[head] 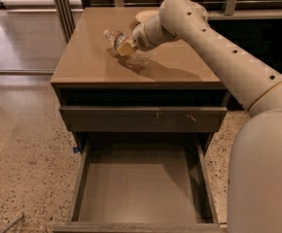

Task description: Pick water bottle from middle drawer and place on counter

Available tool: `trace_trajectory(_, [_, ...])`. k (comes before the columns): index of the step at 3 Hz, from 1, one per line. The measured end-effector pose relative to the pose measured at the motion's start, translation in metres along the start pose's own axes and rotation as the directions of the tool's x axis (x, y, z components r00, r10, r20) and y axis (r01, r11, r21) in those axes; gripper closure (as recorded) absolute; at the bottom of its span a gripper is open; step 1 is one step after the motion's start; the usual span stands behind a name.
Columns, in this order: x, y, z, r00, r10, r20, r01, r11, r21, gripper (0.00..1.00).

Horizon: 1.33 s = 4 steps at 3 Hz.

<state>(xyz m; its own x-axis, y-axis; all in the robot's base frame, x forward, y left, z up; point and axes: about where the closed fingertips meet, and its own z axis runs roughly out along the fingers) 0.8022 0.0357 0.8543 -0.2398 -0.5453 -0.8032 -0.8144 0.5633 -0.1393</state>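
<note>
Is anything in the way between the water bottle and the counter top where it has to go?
No, nothing visible is in the way. The small clear plastic water bottle is at the gripper, right over the left middle of the glossy tan counter. Whether the bottle touches the top cannot be told.
</note>
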Motion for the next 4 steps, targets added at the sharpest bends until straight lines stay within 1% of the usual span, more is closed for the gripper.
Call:
trace_trajectory(1, [0.0000, 0.0000, 0.0000, 1.000, 0.000, 0.000, 0.000, 1.0000, 0.000, 0.27])
trace_trajectory(2, [0.0000, 0.0000, 0.0001, 1.000, 0.000, 0.000, 0.000, 1.0000, 0.000, 0.04])
trace_trajectory(3, [0.0000, 0.0000, 0.0001, 1.000, 0.000, 0.000, 0.000, 1.0000, 0.000, 0.00])
trace_trajectory(4, [0.0000, 0.0001, 0.0001, 1.000, 0.000, 0.000, 0.000, 1.0000, 0.000, 0.00])
